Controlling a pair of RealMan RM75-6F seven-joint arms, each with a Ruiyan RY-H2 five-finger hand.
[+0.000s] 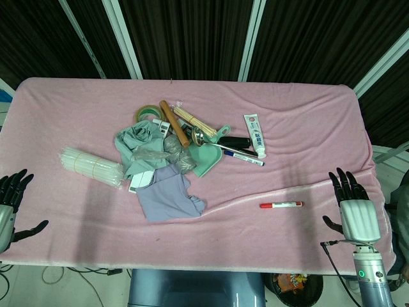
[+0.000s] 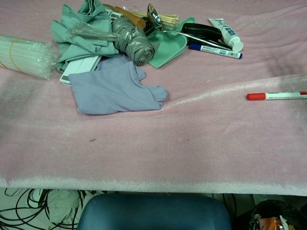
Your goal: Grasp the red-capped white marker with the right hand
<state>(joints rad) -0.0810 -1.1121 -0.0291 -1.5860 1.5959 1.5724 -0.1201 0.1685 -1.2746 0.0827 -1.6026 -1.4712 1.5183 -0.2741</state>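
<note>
The red-capped white marker (image 1: pixel 281 205) lies flat on the pink cloth, cap pointing left, alone near the front right; in the chest view the marker (image 2: pixel 277 96) runs to the right edge. My right hand (image 1: pixel 351 203) hovers open at the table's right front edge, fingers spread and pointing away, a short way right of the marker and not touching it. My left hand (image 1: pixel 11 203) is open at the far left front edge, holding nothing. Neither hand shows in the chest view.
A pile sits mid-table: lavender cloth (image 1: pixel 167 194), green cloth (image 1: pixel 137 144), bundle of straws (image 1: pixel 92 166), green dustpan (image 1: pixel 208 157), blue-capped marker (image 1: pixel 244 157), white tube (image 1: pixel 254 134), wooden stick (image 1: pixel 174 123), tape roll (image 1: pixel 147 112). A fold in the pink cloth (image 1: pixel 307 115) runs past the marker.
</note>
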